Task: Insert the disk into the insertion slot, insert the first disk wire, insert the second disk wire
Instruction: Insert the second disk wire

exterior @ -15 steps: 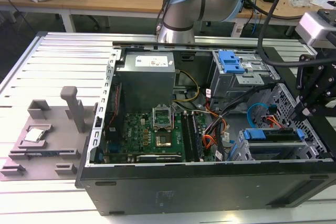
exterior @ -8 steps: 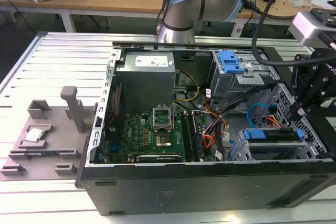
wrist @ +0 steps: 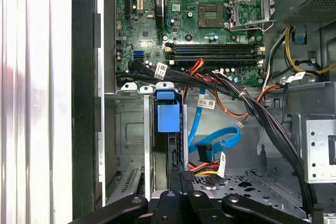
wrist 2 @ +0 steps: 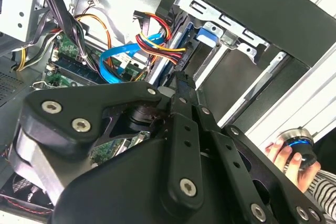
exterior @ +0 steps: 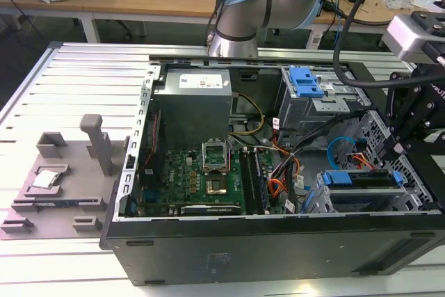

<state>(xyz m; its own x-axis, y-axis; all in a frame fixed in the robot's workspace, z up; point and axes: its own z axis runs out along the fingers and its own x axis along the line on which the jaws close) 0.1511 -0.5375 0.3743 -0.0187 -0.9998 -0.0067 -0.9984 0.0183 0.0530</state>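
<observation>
The disk [exterior: 361, 179], in its bright blue carrier with handle [wrist: 168, 114], sits inside the insertion slot [exterior: 327, 196], the silver cage at the case's front on the exterior view's right. My gripper [wrist: 181, 176] hangs just behind the disk's rear edge, with its fingers together. Their tips are empty, and the red, yellow and black disk wire [wrist: 203, 167] lies apart from them, down at the disk's rear edge. A blue flat disk wire [wrist: 216, 141] loops loose beside it, and its black plug hangs free.
The motherboard [exterior: 208, 172] lies in the open case, with the power supply [exterior: 195, 95] behind it. A taller bay with a blue latch [exterior: 306, 81] stands beyond the cage. Cable bundles [wrist: 252, 103] cross above the cage floor. A person's hand [wrist 2: 286, 156] holds a round knob outside the case.
</observation>
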